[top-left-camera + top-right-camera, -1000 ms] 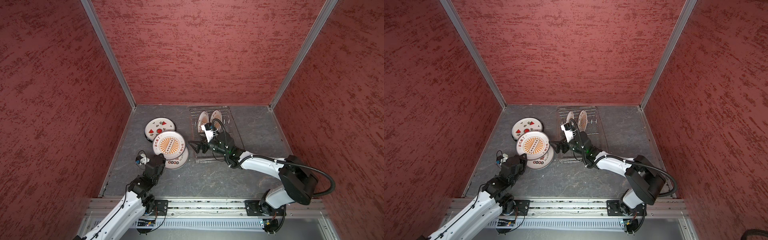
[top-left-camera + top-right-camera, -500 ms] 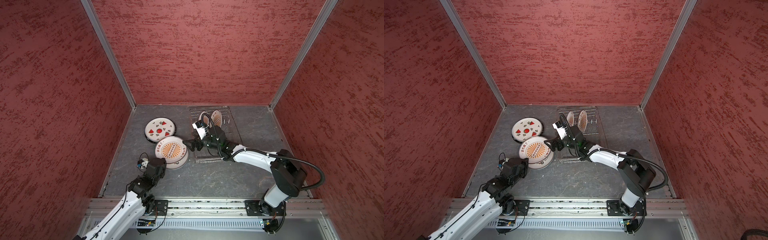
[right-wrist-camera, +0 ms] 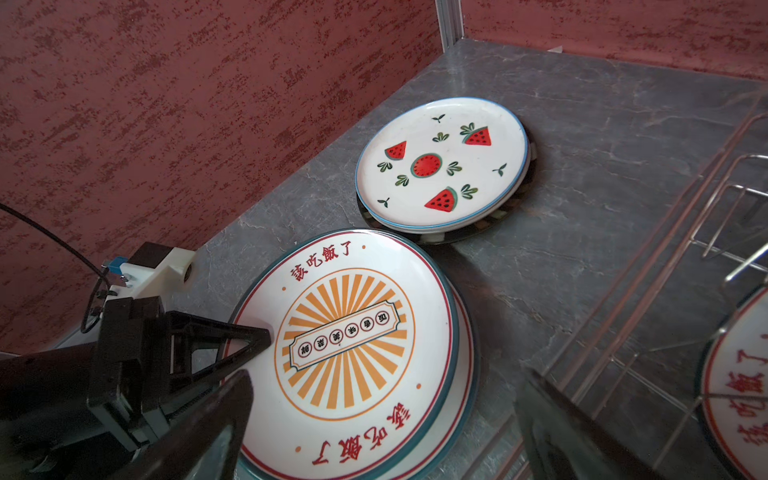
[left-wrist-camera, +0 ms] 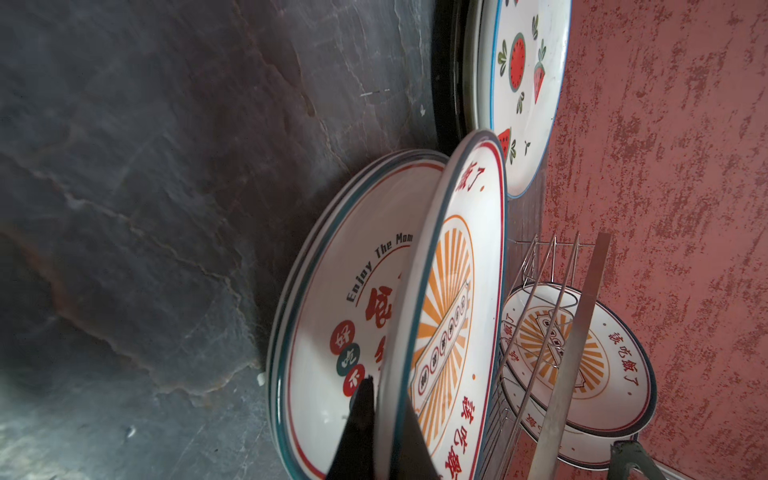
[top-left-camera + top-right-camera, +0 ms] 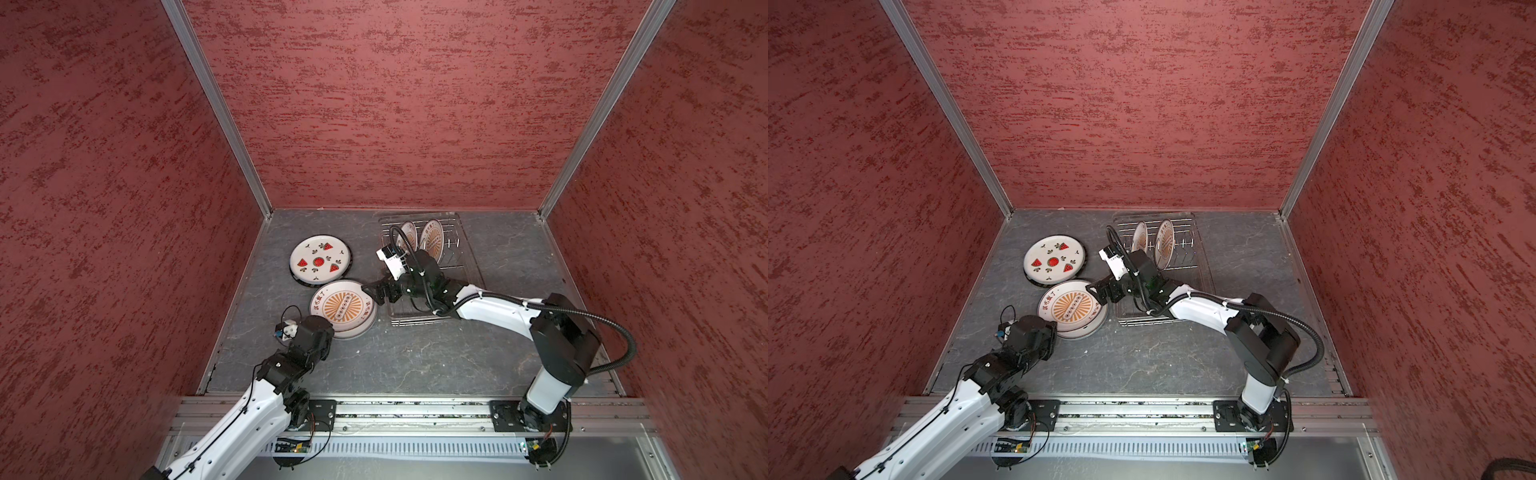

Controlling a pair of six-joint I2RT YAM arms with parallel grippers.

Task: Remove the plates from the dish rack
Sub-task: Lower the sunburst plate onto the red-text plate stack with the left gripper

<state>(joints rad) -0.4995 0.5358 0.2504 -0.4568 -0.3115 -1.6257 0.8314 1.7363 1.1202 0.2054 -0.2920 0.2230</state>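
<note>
1 dish rack [image 5: 452, 246]; 3 sunburst plates [image 5: 341, 306]; 1 watermelon plate [image 5: 319, 261]; 1 dark-rimmed plate [image 3: 461, 236]; 1 lettered plate [image 4: 345, 332]; 2 arms [image 5: 494, 309].

Both arms, left arm [image 5: 249, 409] and right arm [image 5: 494, 309], wear white shells between black joint housings. A black ribbed hose [image 5: 632, 347] loops behind the right pincer [image 5: 372, 294], past a white camera block [image 5: 390, 261]. The left pincer [image 3: 262, 338] has black triangular truss fingers [image 3: 245, 336]; behind it a white mount [image 3: 160, 266] carries what may be a blue connector [image 3: 117, 262] and a thin black cable [image 5: 292, 306].
</note>
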